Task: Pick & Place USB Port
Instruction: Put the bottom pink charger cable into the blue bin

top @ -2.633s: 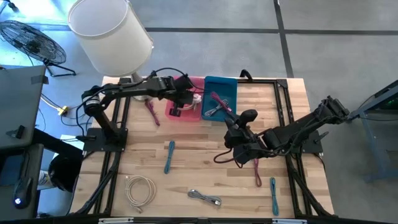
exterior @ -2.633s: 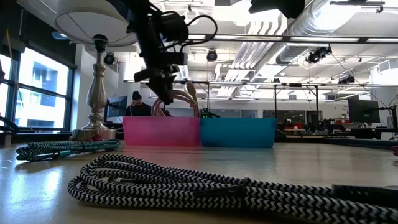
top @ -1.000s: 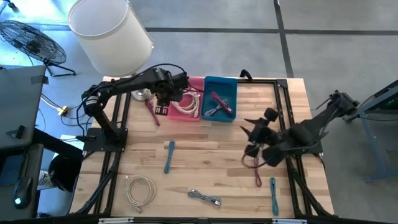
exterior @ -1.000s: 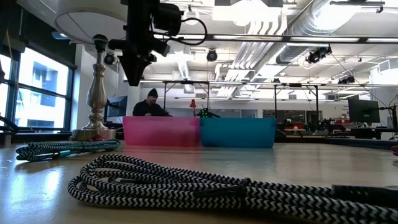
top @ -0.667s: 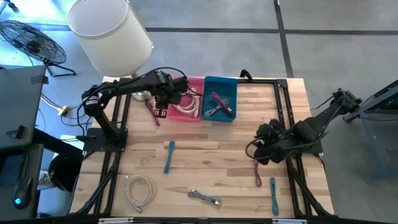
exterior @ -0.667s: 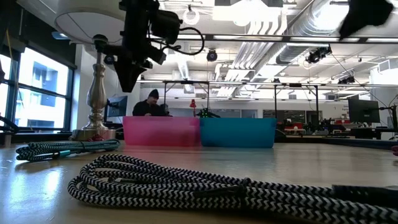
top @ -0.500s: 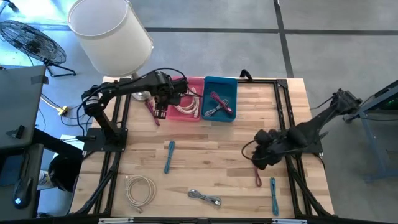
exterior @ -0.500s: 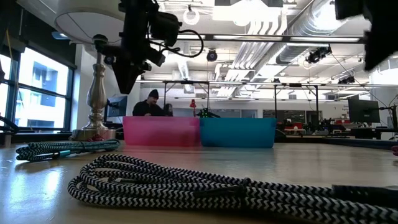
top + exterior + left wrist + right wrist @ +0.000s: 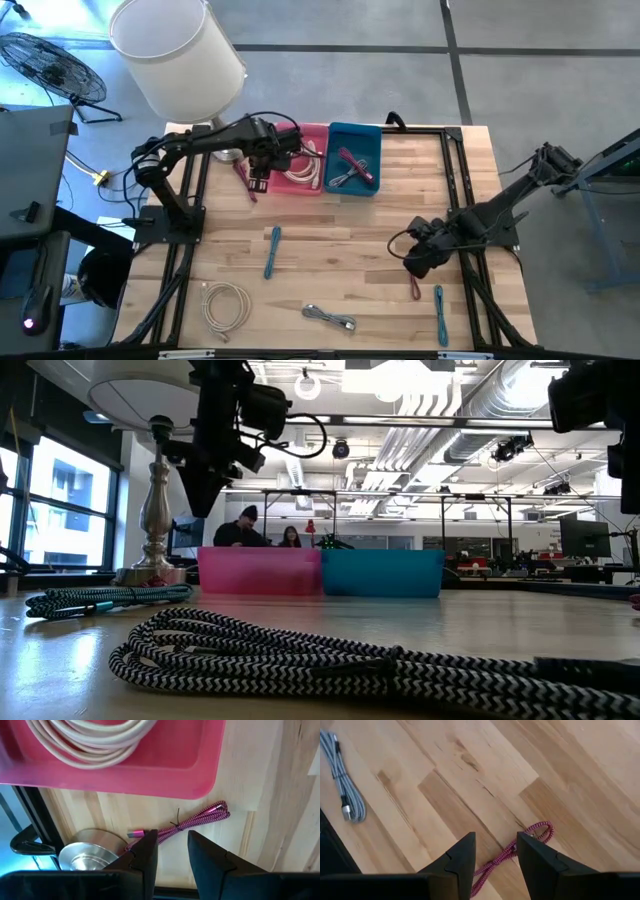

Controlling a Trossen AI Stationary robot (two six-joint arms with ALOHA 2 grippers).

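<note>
My left gripper (image 9: 257, 177) hangs open beside the left wall of the pink bin (image 9: 303, 186), over a magenta cable (image 9: 192, 822) that lies flat on the wood. A coiled white cable (image 9: 95, 740) rests in that bin. The blue bin (image 9: 337, 137) next to it holds a magenta and a grey cable. My right gripper (image 9: 416, 264) is open and points down over another magenta cable (image 9: 520, 842) lying near the table's right side; it touches nothing.
Loose cables lie on the table: a blue one (image 9: 272, 250), a white coil (image 9: 225, 305), a grey one (image 9: 330, 318) and a blue one (image 9: 440, 312). A lamp stands at the far left corner, its base (image 9: 90, 852) close to my left gripper. People sit in the room beyond.
My right gripper has swung toward the near edge and down, turning until it points at the magenta cable on the right. My left gripper has drifted a little toward the table's left, off the pink bin's edge. The white cable has moved down into the pink bin.
</note>
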